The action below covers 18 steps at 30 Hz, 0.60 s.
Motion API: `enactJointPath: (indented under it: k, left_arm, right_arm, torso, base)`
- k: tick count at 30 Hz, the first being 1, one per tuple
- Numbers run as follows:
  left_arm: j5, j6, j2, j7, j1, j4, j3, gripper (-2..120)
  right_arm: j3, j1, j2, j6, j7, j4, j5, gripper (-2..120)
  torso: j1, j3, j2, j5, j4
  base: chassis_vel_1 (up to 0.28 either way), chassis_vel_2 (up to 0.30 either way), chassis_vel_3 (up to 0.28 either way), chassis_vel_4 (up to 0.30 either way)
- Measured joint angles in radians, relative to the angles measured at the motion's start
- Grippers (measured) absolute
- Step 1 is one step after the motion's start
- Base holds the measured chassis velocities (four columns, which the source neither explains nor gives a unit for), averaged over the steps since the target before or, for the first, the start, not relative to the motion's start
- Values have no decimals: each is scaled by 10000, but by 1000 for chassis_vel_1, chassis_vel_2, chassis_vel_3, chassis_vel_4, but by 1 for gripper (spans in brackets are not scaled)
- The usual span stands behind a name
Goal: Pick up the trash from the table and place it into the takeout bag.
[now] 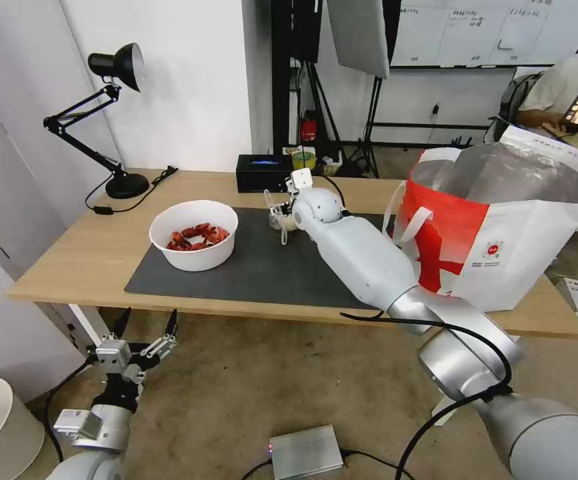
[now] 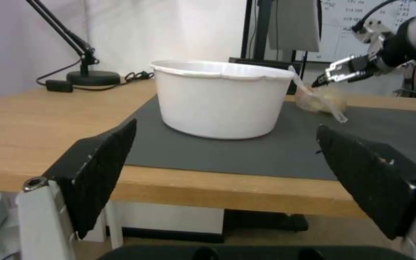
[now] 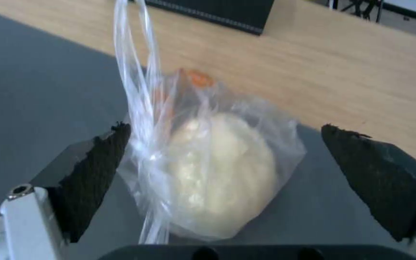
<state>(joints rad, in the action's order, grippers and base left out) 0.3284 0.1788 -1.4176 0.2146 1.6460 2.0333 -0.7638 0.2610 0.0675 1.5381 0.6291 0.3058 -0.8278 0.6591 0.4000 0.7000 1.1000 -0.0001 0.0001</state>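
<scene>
Head view high over the table; left wrist low at its edge; right wrist close above the mat.

A white wall stands at eleven o'clock, and a black desk lamp is folded in front of it at ten o'clock. At twelve o'clock are black stands with a grey panel, and a whiteboard hangs at one o'clock. The floor is brownish, with a grey metal box and cables at six o'clock.
</scene>
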Motion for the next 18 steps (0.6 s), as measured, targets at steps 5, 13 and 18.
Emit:
enactJointPath:
  k: [5, 13, 18]
  left_arm:
    - [4, 49, -13, 15, 24, -9, -35, 100]
    - [14, 77, -15, 24, 48, -19, -72, 100]
    - [25, 81, -7, 25, 49, -22, -86, 100]
  right_arm:
    - [-35, 53, 112, -156, -45, 318, -123, 100]
    - [-56, 199, 171, -296, -146, 598, -312, 100]
    - [-69, 274, 170, -301, -150, 600, -319, 100]
  torso:
    - [0, 0, 0, 0, 0]
    - [0, 0, 0, 0, -1]
    - [0, 0, 0, 0, 0]
  base:
    - [0, 0, 0, 0]
    - [0, 0, 0, 0]
    - [0, 0, 0, 0]
